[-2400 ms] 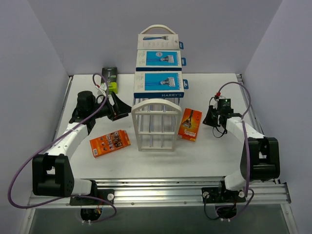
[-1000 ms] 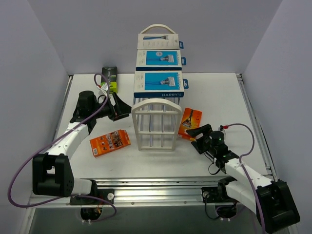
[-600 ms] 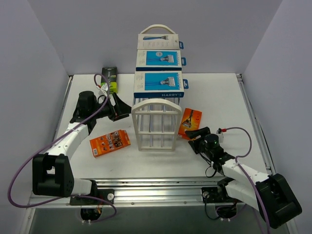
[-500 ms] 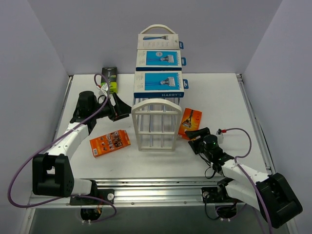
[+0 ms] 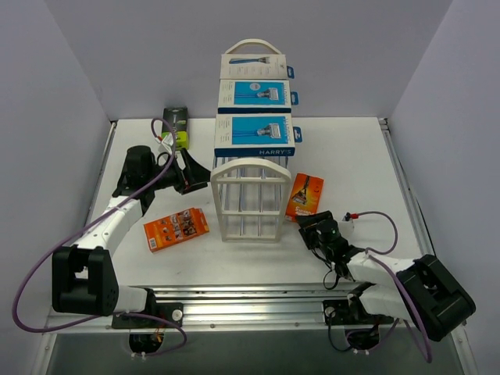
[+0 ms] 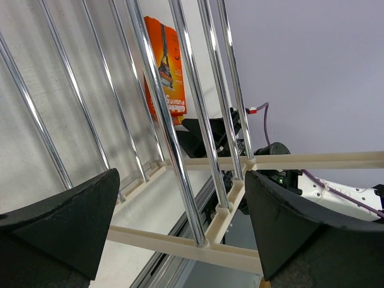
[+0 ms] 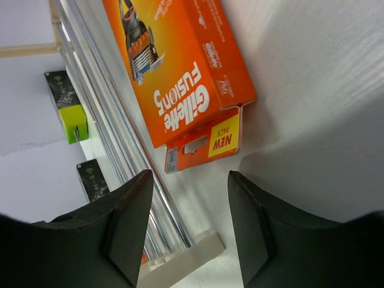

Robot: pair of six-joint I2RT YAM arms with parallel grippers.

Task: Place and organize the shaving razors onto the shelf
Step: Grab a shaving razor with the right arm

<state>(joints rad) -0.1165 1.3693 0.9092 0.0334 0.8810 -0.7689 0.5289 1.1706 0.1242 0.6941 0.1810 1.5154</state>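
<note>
The cream-white shelf (image 5: 250, 199) stands mid-table with three blue-and-white razor boxes (image 5: 254, 134) on its tiers. An orange razor box (image 5: 305, 197) lies flat just right of the shelf, also in the right wrist view (image 7: 180, 78). Another orange box (image 5: 176, 228) lies to the shelf's left, and a black-and-lime box (image 5: 176, 125) stands at the back left. My right gripper (image 5: 316, 230) (image 7: 189, 222) sits low at the orange box's near end, open, nothing between its jaws. My left gripper (image 5: 194, 173) (image 6: 180, 228) is wide open against the shelf's left side, its bars (image 6: 174, 150) between the jaws.
White table (image 5: 351, 156) with grey walls on three sides. A metal rail (image 5: 250, 301) runs along the near edge by the arm bases. The right arm's purple cable (image 5: 383, 223) loops over the table to the right of the orange box.
My right arm has folded lower and drawn back toward the near edge, and its jaws have widened. The left arm and all boxes have not moved.
</note>
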